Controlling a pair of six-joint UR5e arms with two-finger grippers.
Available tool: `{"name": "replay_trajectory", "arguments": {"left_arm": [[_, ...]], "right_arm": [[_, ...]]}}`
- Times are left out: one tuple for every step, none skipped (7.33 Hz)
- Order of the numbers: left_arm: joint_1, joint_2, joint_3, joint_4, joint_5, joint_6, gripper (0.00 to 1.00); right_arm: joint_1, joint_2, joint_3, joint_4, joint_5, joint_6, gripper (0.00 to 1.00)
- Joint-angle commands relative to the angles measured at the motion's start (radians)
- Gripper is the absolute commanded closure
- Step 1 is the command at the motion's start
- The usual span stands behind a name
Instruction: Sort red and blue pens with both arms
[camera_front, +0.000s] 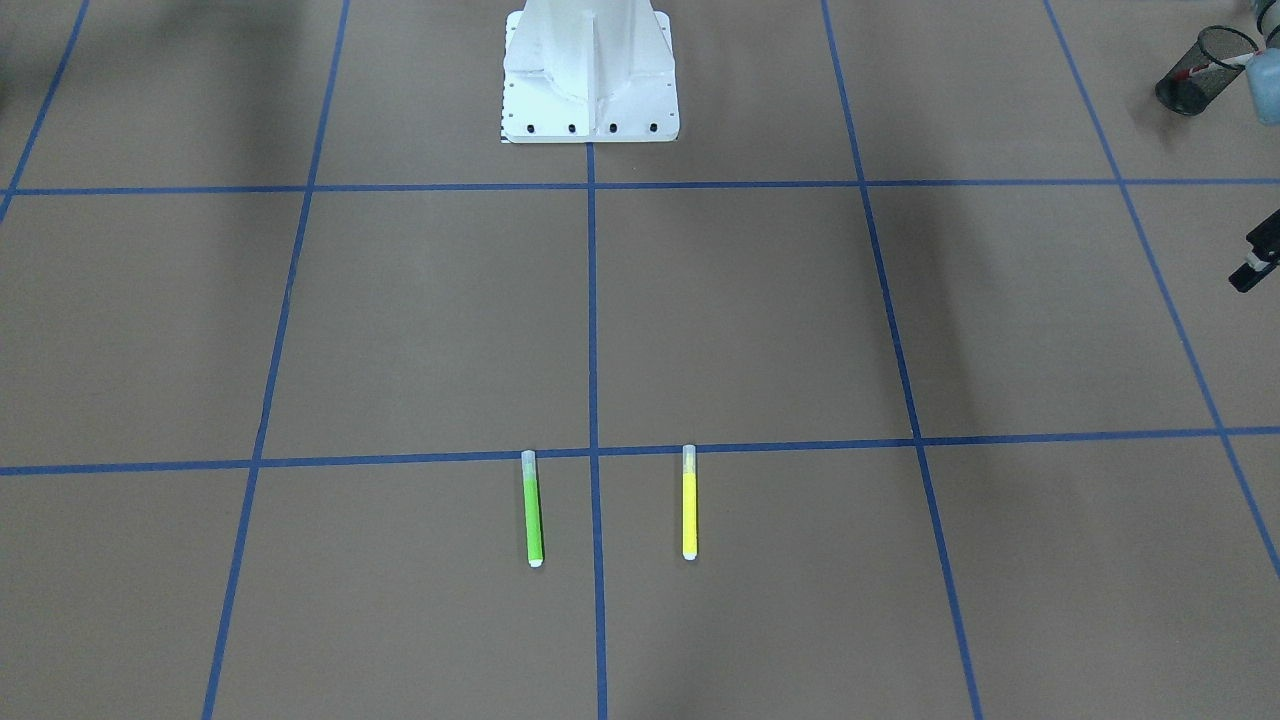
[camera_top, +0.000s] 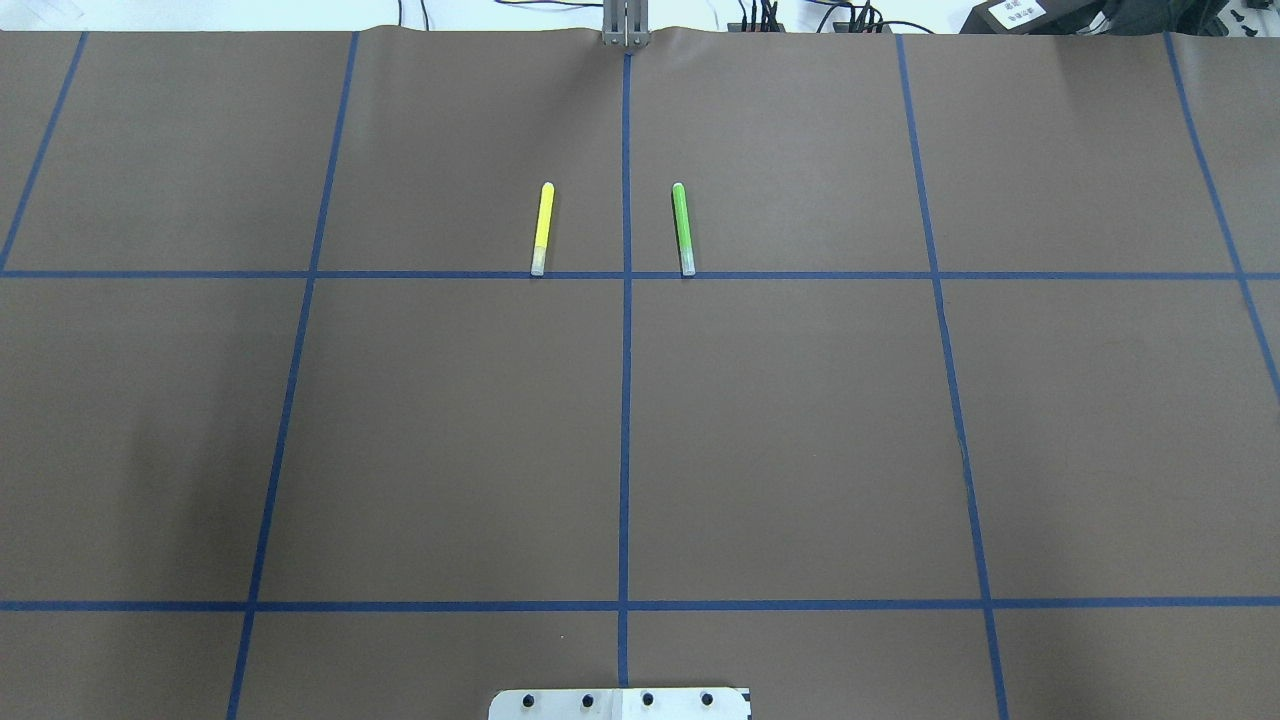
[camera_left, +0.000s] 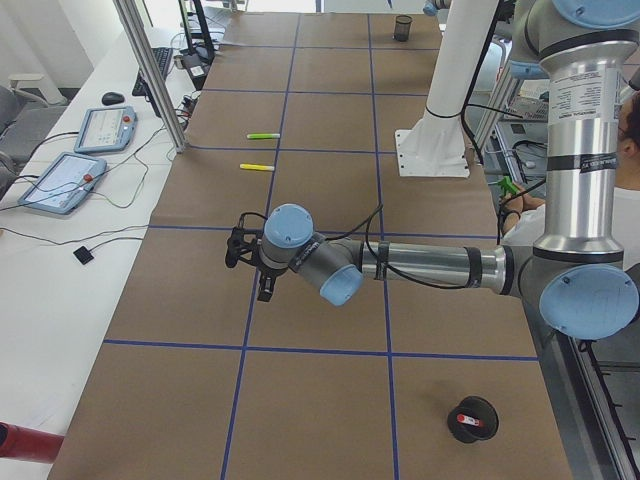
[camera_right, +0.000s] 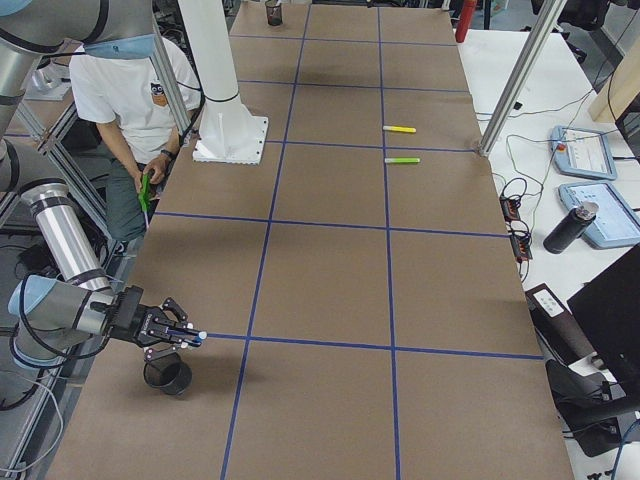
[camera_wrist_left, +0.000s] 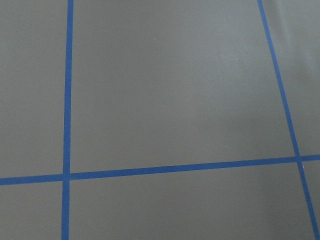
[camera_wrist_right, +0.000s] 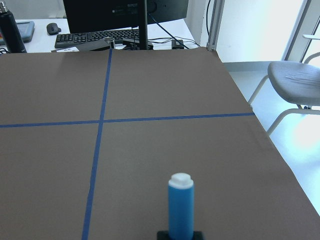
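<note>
- The right hand (camera_right: 180, 335) is clamped on the blue pen (camera_wrist_right: 181, 206). It holds the pen steeply tilted, just above a black mesh cup (camera_right: 168, 378) at the right end of the tabletop (camera_top: 450, 430), on the robot's side.
- The left hand (camera_left: 243, 250) hovers over the brown tabletop, which is crossed by blue tape lines (camera_wrist_left: 150, 170). Its fingers are wide open.
- The red pen (camera_left: 467, 418) sits inside a second black cup (camera_left: 486, 406) at the left end, close to the robot.
- Farther out, a yellow marker (camera_top: 541, 228) and a green marker (camera_top: 683, 228) lie parallel and apart, one on each side of the centre tape line.
</note>
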Motion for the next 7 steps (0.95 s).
{"name": "replay_trajectory", "arguments": {"left_arm": [[-0.001, 0.008, -0.009, 0.0, 0.001, 0.0, 0.01], [-0.001, 0.008, -0.01, 0.0, 0.001, 0.0, 0.01], [-0.001, 0.008, -0.016, 0.002, 0.001, 0.0, 0.01], [-0.001, 0.008, -0.016, 0.0, 0.0, -0.023, 0.01], [-0.001, 0.008, -0.024, 0.0, 0.0, -0.026, 0.01], [-0.002, 0.009, -0.028, 0.0, 0.001, -0.026, 0.01], [-0.002, 0.009, -0.033, 0.002, 0.001, -0.028, 0.01]], "right_arm": [[0.209, 0.022, -0.052, 0.017, 0.151, -0.104, 1.0], [0.219, 0.048, -0.055, 0.017, 0.165, -0.105, 1.0], [0.271, 0.042, -0.064, 0.018, 0.168, -0.105, 1.0], [0.311, 0.046, -0.084, 0.017, 0.202, -0.105, 1.0], [0.342, 0.045, -0.107, 0.017, 0.207, -0.106, 1.0], [0.348, 0.045, -0.11, 0.012, 0.208, -0.106, 1.0], [0.348, 0.042, -0.124, 0.006, 0.202, -0.109, 1.0]]}}
